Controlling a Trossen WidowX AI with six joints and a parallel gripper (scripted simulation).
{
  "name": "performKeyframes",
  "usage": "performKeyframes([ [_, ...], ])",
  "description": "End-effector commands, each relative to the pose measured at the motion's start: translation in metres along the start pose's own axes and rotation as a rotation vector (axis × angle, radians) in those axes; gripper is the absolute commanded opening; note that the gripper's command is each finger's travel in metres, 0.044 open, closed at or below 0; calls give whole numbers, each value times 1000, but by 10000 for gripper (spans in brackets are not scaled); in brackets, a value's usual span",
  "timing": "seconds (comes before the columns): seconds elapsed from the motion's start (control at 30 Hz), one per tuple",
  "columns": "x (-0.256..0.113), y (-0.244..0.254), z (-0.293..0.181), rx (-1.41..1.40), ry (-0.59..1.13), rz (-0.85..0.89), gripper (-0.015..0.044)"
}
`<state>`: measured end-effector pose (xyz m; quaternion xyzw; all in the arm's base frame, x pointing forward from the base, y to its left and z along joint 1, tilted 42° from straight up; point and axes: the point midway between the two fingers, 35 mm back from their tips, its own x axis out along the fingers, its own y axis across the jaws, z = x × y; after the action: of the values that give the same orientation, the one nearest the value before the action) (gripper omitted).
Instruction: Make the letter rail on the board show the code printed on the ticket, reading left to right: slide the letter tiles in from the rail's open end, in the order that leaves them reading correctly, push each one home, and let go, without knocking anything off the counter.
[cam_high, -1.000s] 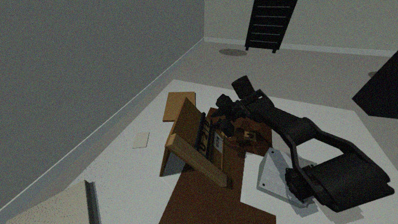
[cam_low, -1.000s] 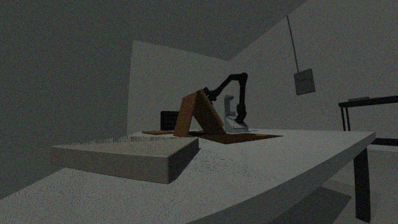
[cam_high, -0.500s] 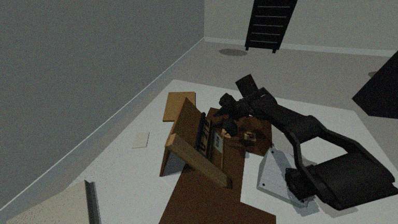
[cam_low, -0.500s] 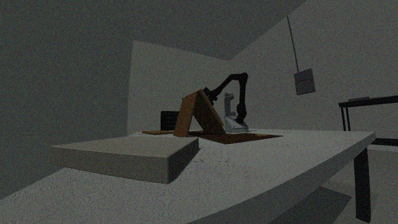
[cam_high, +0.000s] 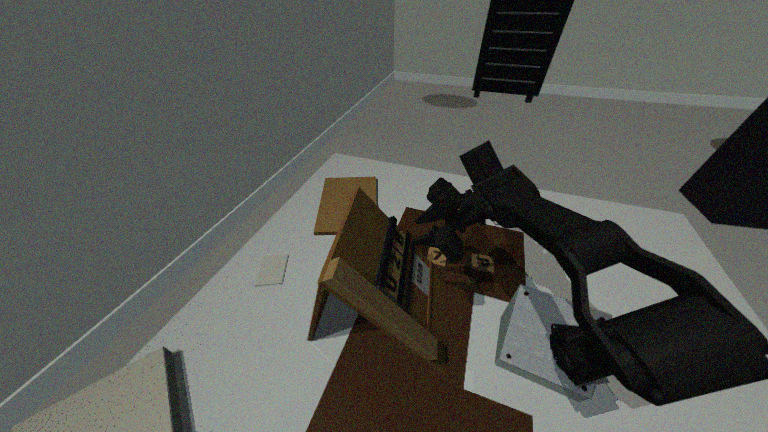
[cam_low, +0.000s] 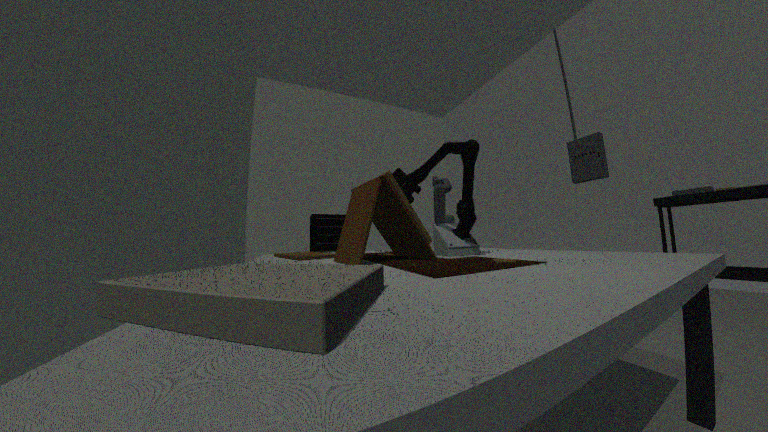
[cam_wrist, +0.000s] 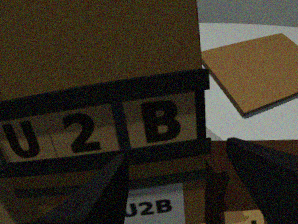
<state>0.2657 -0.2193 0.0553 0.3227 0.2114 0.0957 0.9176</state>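
The ticket (cam_high: 421, 274) (cam_wrist: 162, 198) shows U2B; a finger covers its left edge. On the slanted board (cam_high: 354, 231) (cam_wrist: 100, 45), the dark rail (cam_wrist: 165, 80) holds the U tile (cam_high: 392, 283) (cam_wrist: 21, 140), the 2 tile (cam_high: 396, 261) (cam_wrist: 82, 133) and the B tile (cam_high: 399, 241) (cam_wrist: 160, 121). U and 2 sit side by side; a narrow dark gap separates 2 from B, which lies inside the rail's right end. My gripper (cam_high: 417, 231) (cam_wrist: 177, 152) is open in front of the rail's right part, its fingers either side of B, with nothing held.
Two loose tiles (cam_high: 436, 255) (cam_high: 482, 262) lie on the brown mat (cam_high: 397, 370) below the gripper; one tile (cam_wrist: 245, 217) shows at the wrist view's bottom. A wooden slab (cam_high: 343, 204) (cam_wrist: 255, 75) lies behind the board. A pale slab (cam_high: 107, 397) (cam_low: 214, 311) lies farther along the counter.
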Motion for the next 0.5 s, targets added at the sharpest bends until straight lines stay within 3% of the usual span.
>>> performKeyframes([
  [0.0,-2,1,2,-9,-4,5,295],
  [0.47,-5,3,5,-9,-4,5,295],
])
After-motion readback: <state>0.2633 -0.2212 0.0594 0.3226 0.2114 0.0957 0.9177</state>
